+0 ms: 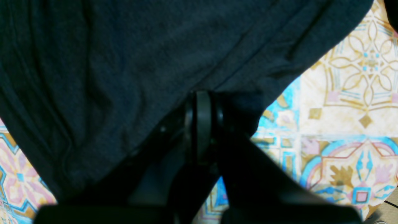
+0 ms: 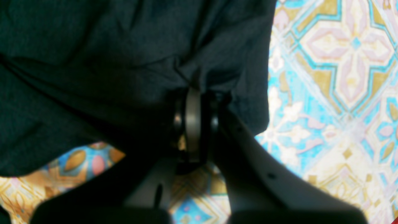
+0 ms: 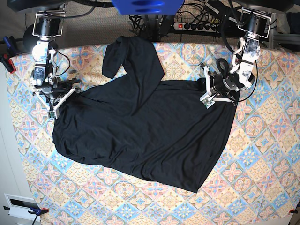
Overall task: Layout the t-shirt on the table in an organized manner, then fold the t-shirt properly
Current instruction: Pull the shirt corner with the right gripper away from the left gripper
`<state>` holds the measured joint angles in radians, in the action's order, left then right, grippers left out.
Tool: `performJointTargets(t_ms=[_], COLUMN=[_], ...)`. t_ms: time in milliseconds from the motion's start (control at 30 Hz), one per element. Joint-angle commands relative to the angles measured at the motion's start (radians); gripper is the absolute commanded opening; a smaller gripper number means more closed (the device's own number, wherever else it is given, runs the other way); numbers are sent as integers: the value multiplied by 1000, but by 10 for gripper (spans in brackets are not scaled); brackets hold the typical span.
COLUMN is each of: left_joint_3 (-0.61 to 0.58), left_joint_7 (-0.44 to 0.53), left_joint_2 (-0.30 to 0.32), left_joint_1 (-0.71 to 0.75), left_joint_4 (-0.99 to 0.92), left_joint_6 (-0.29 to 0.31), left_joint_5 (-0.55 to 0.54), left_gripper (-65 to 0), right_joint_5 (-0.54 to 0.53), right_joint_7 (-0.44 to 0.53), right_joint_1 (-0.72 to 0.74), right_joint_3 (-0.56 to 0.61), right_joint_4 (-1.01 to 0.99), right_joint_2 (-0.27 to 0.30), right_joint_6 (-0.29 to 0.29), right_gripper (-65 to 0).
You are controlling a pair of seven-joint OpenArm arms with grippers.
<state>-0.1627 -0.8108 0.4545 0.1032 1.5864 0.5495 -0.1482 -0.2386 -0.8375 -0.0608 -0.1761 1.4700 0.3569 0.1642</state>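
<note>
The black t-shirt (image 3: 140, 131) lies spread and wrinkled across the patterned table (image 3: 262, 154), with one sleeve (image 3: 115, 58) pointing to the back. My left gripper (image 3: 206, 93) is at the shirt's right upper edge. In the left wrist view the left gripper (image 1: 202, 99) is shut on the edge of the t-shirt (image 1: 124, 56), over the table (image 1: 342, 102). My right gripper (image 3: 58, 105) is at the shirt's left edge. In the right wrist view the right gripper (image 2: 194, 93) is shut on a bunched fold of the t-shirt (image 2: 108, 46), just above the table (image 2: 326, 93).
A power strip with cables (image 3: 197, 23) runs behind the table's back edge. A blue object (image 3: 147, 5) hangs at the top centre. A clamp (image 3: 7, 61) sits at the left edge and a white box (image 3: 21, 206) at the front left corner.
</note>
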Motion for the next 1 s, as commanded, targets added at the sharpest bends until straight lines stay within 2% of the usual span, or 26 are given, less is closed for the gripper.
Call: performJointTargets(t_ms=[0, 333, 633, 733, 967], left_joint_3=[-11, -11, -10, -10, -11], left_joint_7=[-75, -75, -74, -74, -74], left_joint_2=[3, 5, 7, 7, 3], left_joint_1=[10, 37, 53, 53, 53], left_joint_4=[-30, -28, -28, -28, -28], left_joint_6=[-22, -21, -21, -21, -21], left_joint_5=[72, 72, 71, 71, 71], left_gripper=[-650, -650, -650, -650, -650], right_joint_5=[31, 31, 32, 32, 32], right_joint_7=[-21, 36, 47, 54, 54], right_joint_1=[3, 69, 69, 69, 69], right_joint_3=[-9, -7, -15, -15, -17], right_joint_4=[-9, -139, -147, -147, -134], right_joint_2=[29, 51, 77, 98, 103], right_joint_6=[-15, -15, -15, -15, -15], right_gripper=[-650, -650, -649, -606, -418])
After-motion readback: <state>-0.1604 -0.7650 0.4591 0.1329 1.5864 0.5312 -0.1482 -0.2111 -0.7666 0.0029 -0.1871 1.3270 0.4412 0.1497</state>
